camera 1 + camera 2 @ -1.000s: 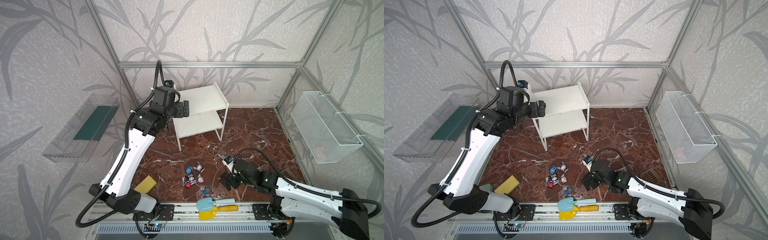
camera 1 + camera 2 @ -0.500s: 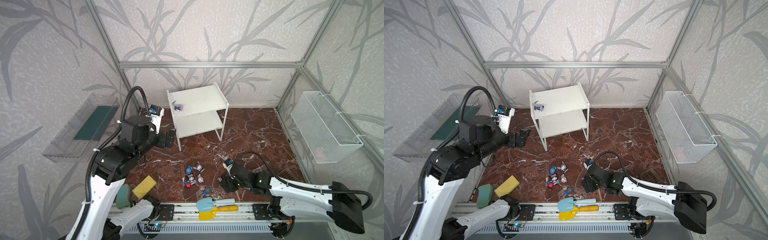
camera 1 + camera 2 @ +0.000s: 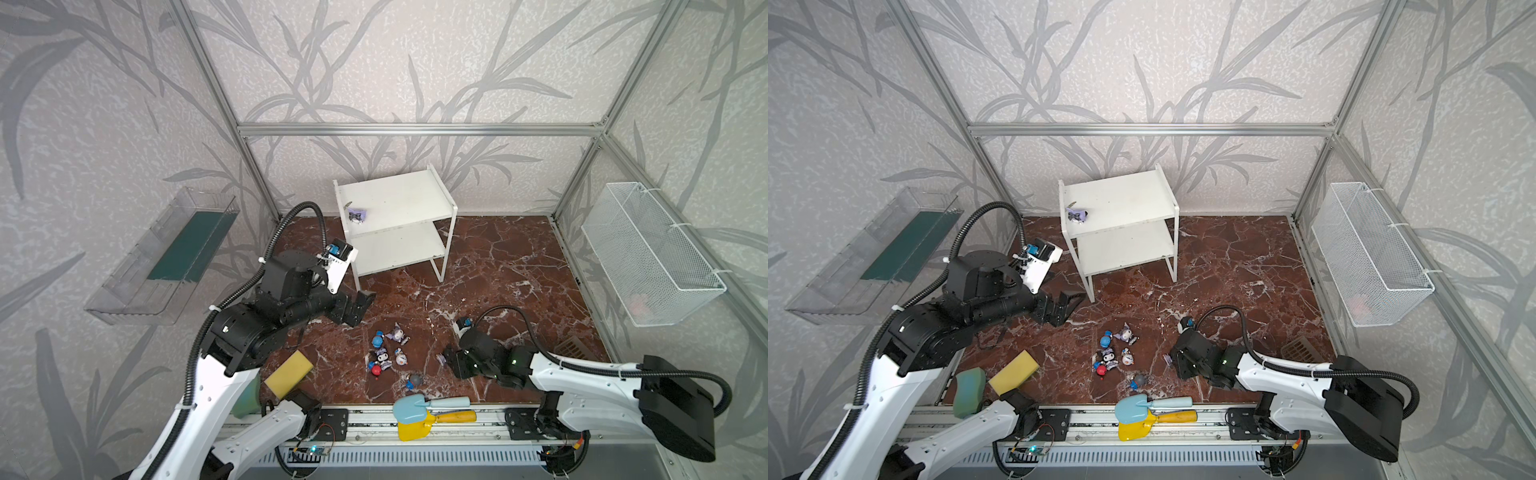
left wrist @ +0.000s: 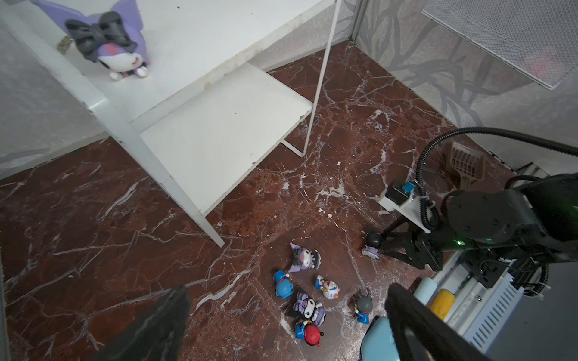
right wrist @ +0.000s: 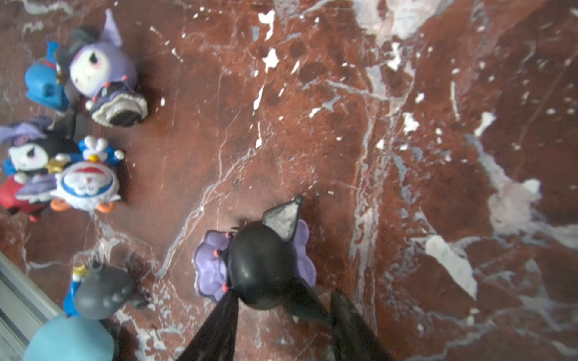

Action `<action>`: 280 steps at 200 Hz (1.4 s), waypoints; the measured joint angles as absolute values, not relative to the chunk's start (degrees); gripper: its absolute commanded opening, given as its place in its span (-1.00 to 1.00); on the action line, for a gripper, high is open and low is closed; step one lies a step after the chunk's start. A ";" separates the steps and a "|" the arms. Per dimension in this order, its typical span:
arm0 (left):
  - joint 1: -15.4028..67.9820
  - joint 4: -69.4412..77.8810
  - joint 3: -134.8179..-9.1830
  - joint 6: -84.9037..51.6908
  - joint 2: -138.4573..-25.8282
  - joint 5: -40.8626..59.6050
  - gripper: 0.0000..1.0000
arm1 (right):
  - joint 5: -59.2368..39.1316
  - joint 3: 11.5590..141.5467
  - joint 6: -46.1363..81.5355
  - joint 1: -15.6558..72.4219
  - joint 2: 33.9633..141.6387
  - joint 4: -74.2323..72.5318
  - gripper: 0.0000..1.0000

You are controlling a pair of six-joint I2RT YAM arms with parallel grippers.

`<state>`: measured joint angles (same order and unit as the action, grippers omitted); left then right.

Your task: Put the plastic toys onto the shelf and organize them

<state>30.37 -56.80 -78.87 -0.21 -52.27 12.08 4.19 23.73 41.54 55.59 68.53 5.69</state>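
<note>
After the left gripper (image 3: pixel 360 305) withdrew wide open, leaving a purple toy (image 3: pixel 356 215) at the shelf (image 3: pixel 399 199) top's left edge, the right gripper (image 5: pixel 283 300) narrowed around a black-headed toy (image 5: pixel 259 268) on the floor (image 3: pixel 498 257), hold unclear: second pick likely.

The right tool (image 5: pixel 284 297) is cut off by the picture's edge, and whether it grips the black-headed purple figurine (image 5: pixel 259 265) cannot be told.

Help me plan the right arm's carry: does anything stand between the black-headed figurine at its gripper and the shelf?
Nothing visible. Bare floor separates the black-headed figurine, flanked by the right gripper, from the shelf. The other floor toys lie to one side, and the open left gripper hovers near the shelf's front leg.
</note>
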 measured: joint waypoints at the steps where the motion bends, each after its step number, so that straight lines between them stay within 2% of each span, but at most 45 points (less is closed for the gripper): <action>1: 30.50 -56.69 -78.76 -0.21 -52.27 12.14 0.99 | 4.16 23.77 41.54 55.51 68.66 5.61 -0.16; 31: 34.61 -53.84 -75.18 -1.04 -53.12 12.32 0.99 | 2.35 27.20 38.37 51.64 74.98 2.63 -0.13; 66: 37.10 -49.67 -71.44 -2.31 -55.02 12.34 0.99 | 0.19 35.99 32.16 46.92 80.99 3.03 0.36; 89: 37.36 -46.44 -69.34 -3.36 -55.51 12.29 0.99 | 1.32 38.89 28.82 46.48 80.25 4.05 0.45; 155: 38.61 -38.87 -62.08 -4.38 -57.10 13.19 0.99 | 3.14 33.36 27.97 46.48 71.81 9.04 0.41; 216: 48.10 -31.24 -55.68 -4.54 -64.36 9.67 0.95 | 5.10 28.99 30.20 46.48 63.11 13.78 0.72; 280: 53.76 -17.10 -48.69 -1.17 -77.78 2.52 0.81 | 9.37 26.68 31.11 46.48 47.31 21.56 0.82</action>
<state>53.76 -17.10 -48.69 -1.17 -77.78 2.52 9.37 26.68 31.11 46.48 47.31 21.56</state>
